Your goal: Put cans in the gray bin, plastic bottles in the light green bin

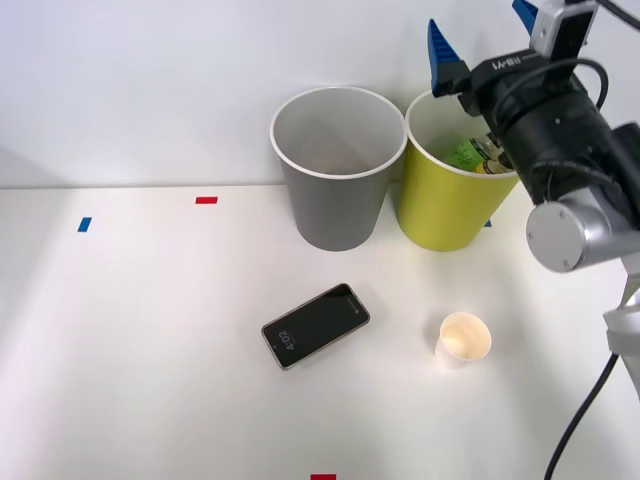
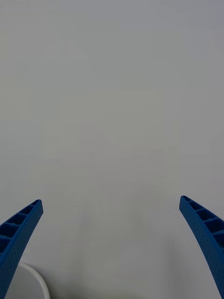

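The gray bin (image 1: 335, 170) stands at the back of the table, its inside bare as far as I see. Touching its right side is the light green bin (image 1: 445, 200). A green plastic bottle (image 1: 466, 154) lies inside that bin, partly hidden by my arm. My right gripper (image 1: 478, 18) hovers above the light green bin, open, its blue fingers pointing up toward the wall with nothing between them. In the right wrist view the gripper (image 2: 110, 201) faces the plain wall, and a curved white bin rim (image 2: 32, 275) shows beside one finger. Cans are out of view.
A black phone (image 1: 315, 325) lies screen up in the middle of the table. A white paper cup (image 1: 463, 341) stands upright to its right. Red tape (image 1: 206, 200) and blue tape (image 1: 84, 224) mark the tabletop at left.
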